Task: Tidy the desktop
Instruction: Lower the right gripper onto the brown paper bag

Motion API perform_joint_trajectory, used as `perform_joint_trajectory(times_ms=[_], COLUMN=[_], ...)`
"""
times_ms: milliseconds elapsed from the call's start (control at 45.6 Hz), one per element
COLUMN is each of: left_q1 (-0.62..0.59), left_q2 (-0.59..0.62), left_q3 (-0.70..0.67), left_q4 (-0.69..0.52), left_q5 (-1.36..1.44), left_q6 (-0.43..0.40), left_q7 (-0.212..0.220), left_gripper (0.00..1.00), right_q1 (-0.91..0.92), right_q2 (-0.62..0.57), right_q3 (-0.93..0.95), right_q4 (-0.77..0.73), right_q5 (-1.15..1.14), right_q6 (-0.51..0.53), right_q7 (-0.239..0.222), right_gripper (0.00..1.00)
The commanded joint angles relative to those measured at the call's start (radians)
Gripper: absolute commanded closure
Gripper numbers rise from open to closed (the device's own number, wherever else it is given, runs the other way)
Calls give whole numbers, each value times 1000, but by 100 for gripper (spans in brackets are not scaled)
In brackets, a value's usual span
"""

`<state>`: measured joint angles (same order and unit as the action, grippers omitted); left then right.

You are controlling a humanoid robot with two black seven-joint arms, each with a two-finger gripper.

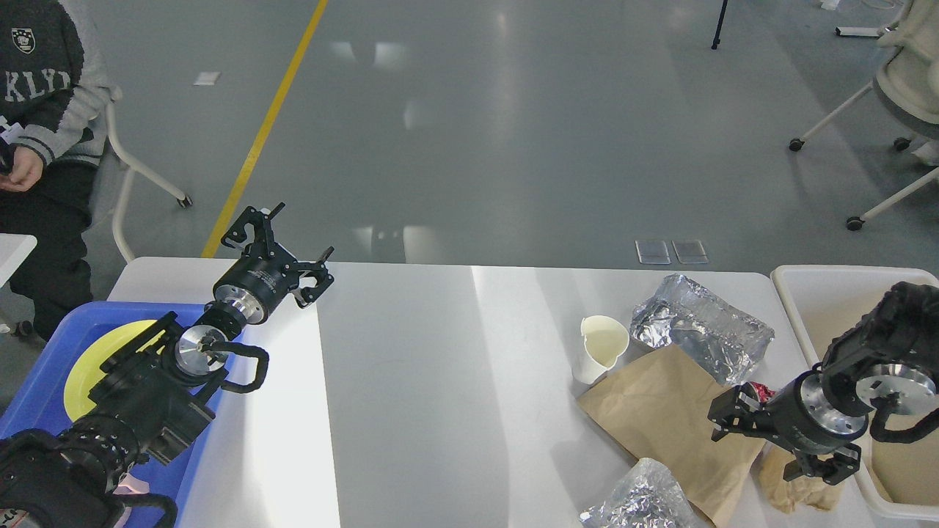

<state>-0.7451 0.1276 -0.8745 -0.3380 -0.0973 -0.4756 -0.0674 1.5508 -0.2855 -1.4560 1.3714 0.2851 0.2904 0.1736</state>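
Observation:
The white desktop carries litter at its right end. A white paper cup stands beside a crumpled foil wrap. A flat brown paper bag lies in front of them, with a second foil lump at the near edge. My right gripper is open, low over the bag's right edge and a crumpled brown paper ball. It hides most of a crushed red can. Far to the left, above the desktop's back corner, my left gripper is open and holds nothing.
An off-white tub stands off the desktop's right end, under my right arm. A blue tray with a yellow plate sits at the left edge. A seated person is at the far left, and a wheeled chair is at the back right.

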Motion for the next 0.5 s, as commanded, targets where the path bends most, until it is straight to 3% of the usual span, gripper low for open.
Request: perform_joint_trajectory(times_ms=[0, 285, 329, 416, 482], left_q1=[1, 0, 1, 0, 0], left_q2=[0, 0, 0, 0, 0], left_q3=[0, 0, 0, 0, 0], left_q4=[-1, -1, 1, 1, -1], left_q5=[1, 1, 1, -1, 1], left_q6=[0, 0, 0, 0, 0], left_q7=[0, 0, 0, 0, 0], left_gripper=[1, 1, 1, 1, 1], right_q1=[-29, -101, -109, -110, -110], right_q2=[-1, -1, -1, -3, -3], right_q3=[22, 72, 75, 89, 95], right_q4=[0, -3, -3, -3, -3], right_q5=[26, 39, 43, 43, 43], right_q6=[-59, -162, -166, -168, -168], right_q7=[3, 3, 3, 4, 4], right_gripper=[0, 7, 18, 53, 63])
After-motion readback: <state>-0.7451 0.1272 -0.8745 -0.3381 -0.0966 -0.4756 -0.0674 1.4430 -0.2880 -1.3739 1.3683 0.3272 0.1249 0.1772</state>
